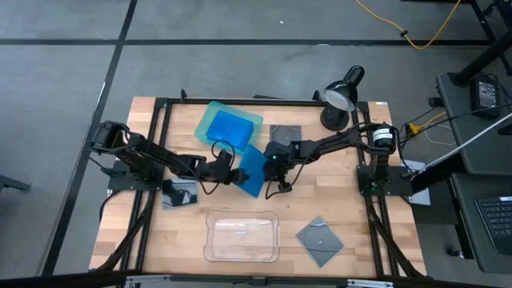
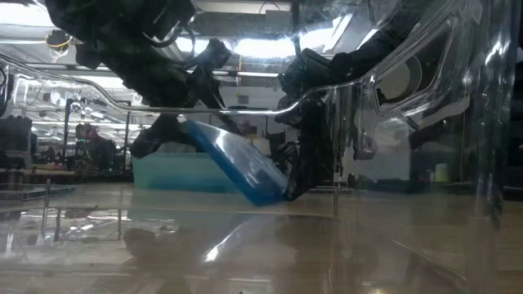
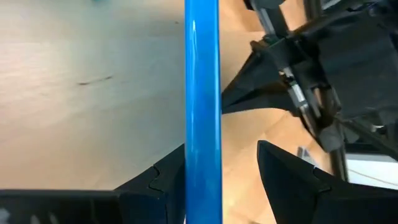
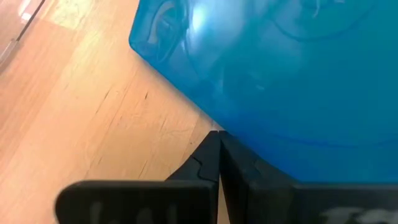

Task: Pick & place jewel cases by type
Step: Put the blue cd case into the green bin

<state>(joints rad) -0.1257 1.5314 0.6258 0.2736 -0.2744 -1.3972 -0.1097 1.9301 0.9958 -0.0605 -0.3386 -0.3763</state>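
While aslant in left gripper parted jaws, blue case by right gripper

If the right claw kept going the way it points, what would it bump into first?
Probably the tilted blue case: the right gripper points at it, fingers shut, tips seemingly at its edge. The left gripper lies beyond.

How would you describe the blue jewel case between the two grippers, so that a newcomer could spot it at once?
Start from the teal-green tray at the table's back. Just in front of it a blue jewel case sits tilted between both grippers. Unlike the other cases, it does not lie flat.
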